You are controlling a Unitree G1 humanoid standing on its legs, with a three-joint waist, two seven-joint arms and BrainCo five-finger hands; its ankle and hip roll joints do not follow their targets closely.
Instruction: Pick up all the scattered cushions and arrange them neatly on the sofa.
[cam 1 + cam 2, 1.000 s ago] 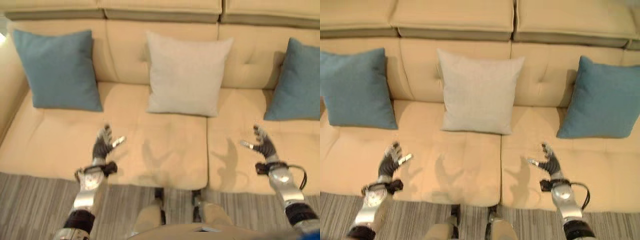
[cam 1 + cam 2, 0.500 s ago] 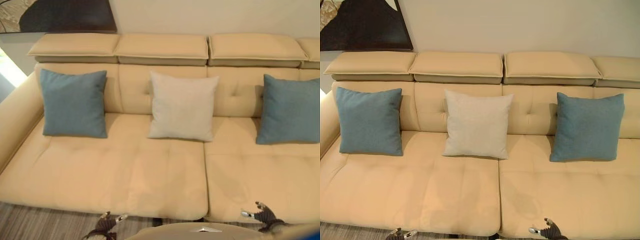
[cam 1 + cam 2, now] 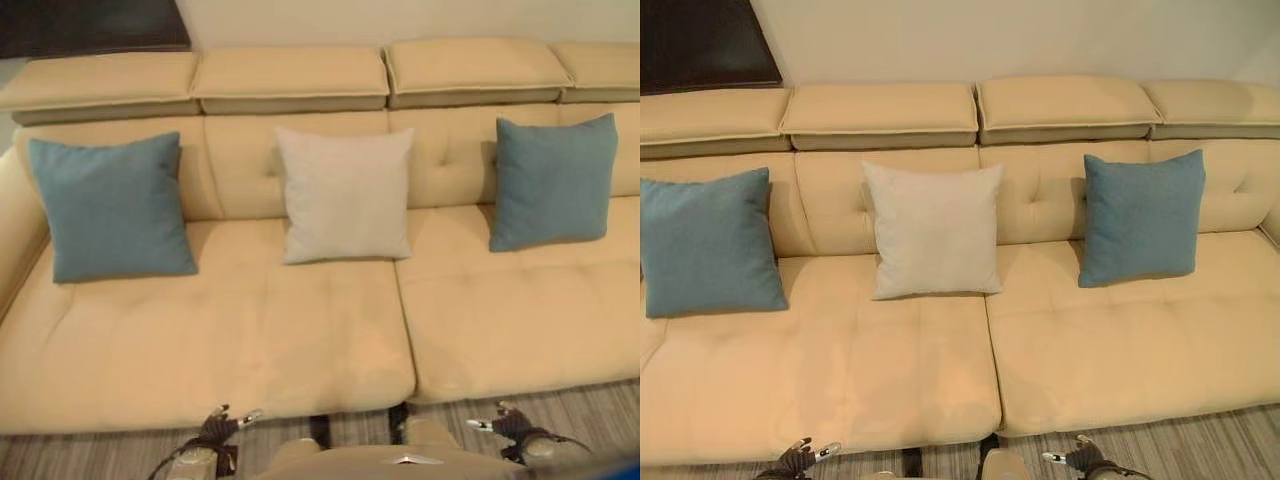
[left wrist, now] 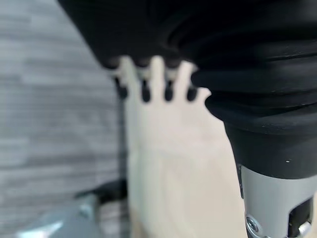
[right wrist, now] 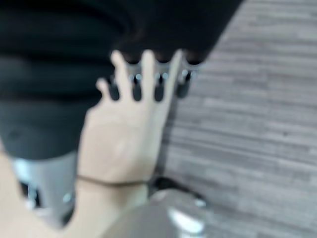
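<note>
Our left hand (image 3: 215, 428) and right hand (image 3: 505, 425) have dropped back from over the sofa (image 3: 300, 340) seat to its front edge, above the floor (image 3: 1220, 440). Our camera has lifted, bringing the headrests and wall into sight.

The sofa (image 3: 890, 370) is a plain warm beige all over, its seat, tufted back and headrests alike. Against the back near its left end leans a plain teal-blue cushion (image 3: 708, 243); a second teal-blue cushion (image 3: 1143, 217) leans toward the right end. Between them stands a pale grey-white cushion (image 3: 934, 229), perhaps faintly textured. The floor (image 3: 1230, 445) along the sofa's front edge is striped grey. A dark panel (image 3: 700, 45) hangs on the off-white wall (image 3: 1020, 35).
</note>
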